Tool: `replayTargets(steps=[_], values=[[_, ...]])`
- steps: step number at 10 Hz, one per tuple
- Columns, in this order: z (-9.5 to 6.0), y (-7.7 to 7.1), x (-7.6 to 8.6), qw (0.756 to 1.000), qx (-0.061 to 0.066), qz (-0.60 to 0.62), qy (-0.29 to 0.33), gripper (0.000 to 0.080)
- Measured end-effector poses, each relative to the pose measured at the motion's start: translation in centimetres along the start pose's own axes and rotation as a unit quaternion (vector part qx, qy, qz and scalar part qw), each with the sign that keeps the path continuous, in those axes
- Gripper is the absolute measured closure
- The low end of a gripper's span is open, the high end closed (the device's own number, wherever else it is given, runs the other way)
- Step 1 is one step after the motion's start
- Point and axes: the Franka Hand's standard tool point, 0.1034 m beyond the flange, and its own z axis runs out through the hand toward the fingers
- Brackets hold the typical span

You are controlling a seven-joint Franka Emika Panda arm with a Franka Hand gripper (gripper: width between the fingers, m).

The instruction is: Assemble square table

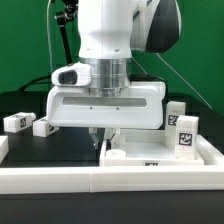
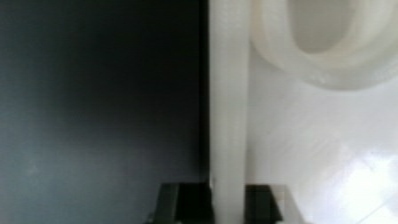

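The gripper (image 1: 103, 141) sits low over the black table (image 1: 60, 148), its fingers (image 2: 185, 203) pressed together on the raised rim (image 2: 228, 110) of the square tabletop (image 1: 160, 150). It pinches the slab's edge on the exterior view's left. Two legs (image 1: 18, 122) lie apart on that left side. Two more (image 1: 187, 137) seem to stand upright by the slab's near and far right corners.

A green backdrop (image 1: 25, 40) stands behind the black tabletop (image 1: 55, 148), bordered in front by a white rail (image 1: 60, 180).
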Motion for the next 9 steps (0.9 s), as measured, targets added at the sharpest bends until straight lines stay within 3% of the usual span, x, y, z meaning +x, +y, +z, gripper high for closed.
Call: replayTargets(steps=[6, 9], values=[[-0.01, 0.02, 0.02, 1.000, -0.001, -0.027, 0.000, 0.0742], [-0.12, 0.85, 0.28, 0.985, -0.002, -0.171, 0.000, 0.0742]])
